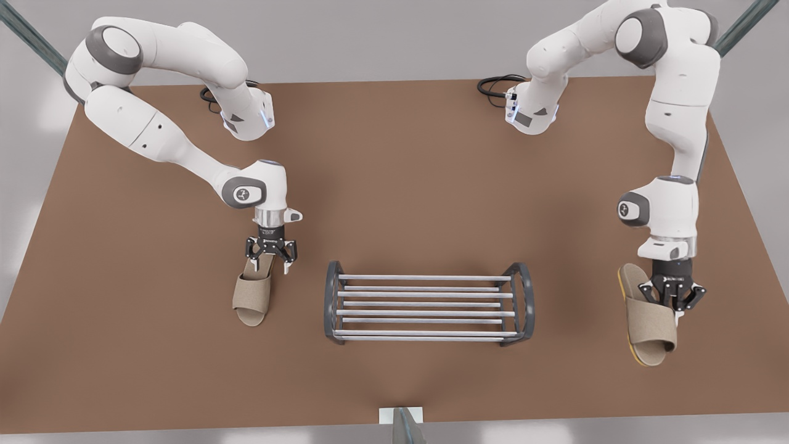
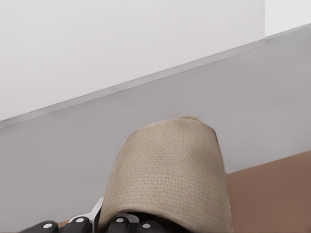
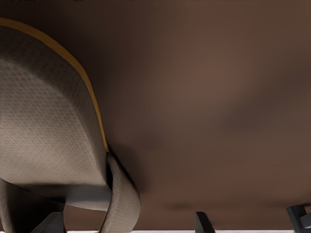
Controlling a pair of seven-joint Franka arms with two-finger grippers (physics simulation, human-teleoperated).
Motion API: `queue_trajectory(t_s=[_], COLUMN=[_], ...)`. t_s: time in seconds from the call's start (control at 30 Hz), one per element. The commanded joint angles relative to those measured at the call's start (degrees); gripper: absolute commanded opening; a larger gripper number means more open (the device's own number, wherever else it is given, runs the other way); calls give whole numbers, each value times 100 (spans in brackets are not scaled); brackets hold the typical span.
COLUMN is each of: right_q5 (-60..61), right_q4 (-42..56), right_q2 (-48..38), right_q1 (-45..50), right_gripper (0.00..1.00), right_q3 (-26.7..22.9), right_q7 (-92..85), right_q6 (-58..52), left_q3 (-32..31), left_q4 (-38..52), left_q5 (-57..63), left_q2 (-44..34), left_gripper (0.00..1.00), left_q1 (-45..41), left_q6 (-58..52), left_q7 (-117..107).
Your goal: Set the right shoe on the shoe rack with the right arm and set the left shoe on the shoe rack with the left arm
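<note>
1. Right claw (image 1: 270,262), on the front view's left, is open around one side of the right shoe (image 1: 251,300), not yet gripping it. The toe points away from the arm's base. The shoe sits just beside the shoe rack (image 1: 425,277), apart from it.
2. Left claw (image 1: 673,305), on the front view's right, grasps the left shoe (image 1: 647,324) along one side. The shoe is tilted, its yellow sole edge showing, and is well apart from the rack.
3. Step in hand, as I judge it: left shoe gripped and lifted, right shoe not yet gripped, carry not yet made. Clearance over the tabletop (image 1: 431,185) cannot be told.
4. The rack's rods are bare.
5. Next move calls for the right claw to grip its shoe, then for each arm to swing inward over the end frames, level its shoe, lower onto its half of the rods, then release.
</note>
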Motion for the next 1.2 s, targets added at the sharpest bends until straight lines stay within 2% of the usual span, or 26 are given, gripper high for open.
queue_trajectory(t_s=[0.0,0.13,0.27,0.43,0.63,0.73,0.77,0.83,0.93,1.17], right_q5=[-64,-73,-73,-187,-213,-213,-213,-222,-239,-266], right_q4=[4,75,180,242,330,409,409,444,461,620], right_q2=[17,52,96,140,219,254,254,280,307,342], right_q1=[-1,43,52,52,78,166,192,192,192,280], right_gripper=[100,100,100,100,100,100,100,100,100,100], right_q3=[-17,-79,-87,-140,-175,-228,-263,-272,-316,-360], right_q7=[396,396,388,396,396,396,396,405,396,396], right_q6=[-10,-10,-10,-1,-1,-1,-1,8,-1,43], left_q3=[-16,-7,2,10,134,230,749,898,1135,1153], left_q4=[2,2,-33,-7,19,397,599,705,907,907], left_q5=[-37,-546,-1012,-1214,-1214,-1197,-1197,-1179,-1171,-1188], left_q2=[-383,-1112,-1253,-1279,-664,-181,12,223,338,391], left_gripper=[29,29,29,29,28,28,28,28,28,28], left_q1=[-298,-1353,-2732,-3656,-3744,-3753,-4218,-4210,-4210,-4271], left_q6=[-9,-26,-88,-88,-123,-123,-123,-123,-123,-96], left_q7=[-133,-194,-194,-194,-177,-151,-142,-133,-115,-115])
